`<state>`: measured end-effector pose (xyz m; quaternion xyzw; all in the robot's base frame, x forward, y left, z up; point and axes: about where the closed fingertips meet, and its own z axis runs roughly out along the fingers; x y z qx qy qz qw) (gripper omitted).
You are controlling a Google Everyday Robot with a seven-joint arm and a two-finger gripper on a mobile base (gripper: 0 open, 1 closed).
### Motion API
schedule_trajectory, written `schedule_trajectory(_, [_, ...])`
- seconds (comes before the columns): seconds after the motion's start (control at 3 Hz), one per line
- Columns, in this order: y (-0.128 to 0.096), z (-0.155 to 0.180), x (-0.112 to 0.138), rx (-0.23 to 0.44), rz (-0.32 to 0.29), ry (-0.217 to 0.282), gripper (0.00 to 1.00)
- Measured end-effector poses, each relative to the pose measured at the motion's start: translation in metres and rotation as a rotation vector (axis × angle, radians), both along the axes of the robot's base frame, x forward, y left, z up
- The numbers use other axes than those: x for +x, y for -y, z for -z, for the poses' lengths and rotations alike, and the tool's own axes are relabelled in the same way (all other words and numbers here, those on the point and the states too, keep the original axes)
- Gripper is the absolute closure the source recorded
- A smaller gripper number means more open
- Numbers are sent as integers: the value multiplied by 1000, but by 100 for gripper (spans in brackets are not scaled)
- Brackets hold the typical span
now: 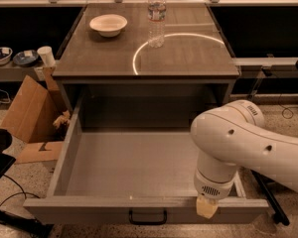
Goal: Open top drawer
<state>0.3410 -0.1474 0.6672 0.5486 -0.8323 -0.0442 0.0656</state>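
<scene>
The top drawer (89, 213) is a wide grey metal drawer, pulled far out of the cabinet toward me. Its plain grey interior (134, 162) is bare. A dark rectangular pull handle (147, 217) sits at the middle of the front panel. My white arm (248, 143) reaches in from the right over the drawer's front right corner. My gripper (207, 208) points down at the front panel's top edge, right of the handle; only its tan tip shows below the wrist.
On the cabinet top (198, 63) stand a white bowl (108, 25) and a water bottle (156, 16). A cardboard box (30, 108) leans on the floor at the left. Bowls (0, 55) and a cup (46, 56) sit on a low shelf at the left.
</scene>
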Motion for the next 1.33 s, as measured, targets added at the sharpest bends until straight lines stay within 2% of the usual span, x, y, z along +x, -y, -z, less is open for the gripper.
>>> schedule_trajectory(0.33, [0, 0, 0, 0, 0, 0, 12])
schedule_trajectory(0.67, [0, -3, 0, -2, -2, 5, 0])
schedule_trajectory(1.0, [4, -66, 1, -46, -26, 82, 0])
schedule_trajectory(1.33, [-2, -177, -3, -111, -15, 219, 0])
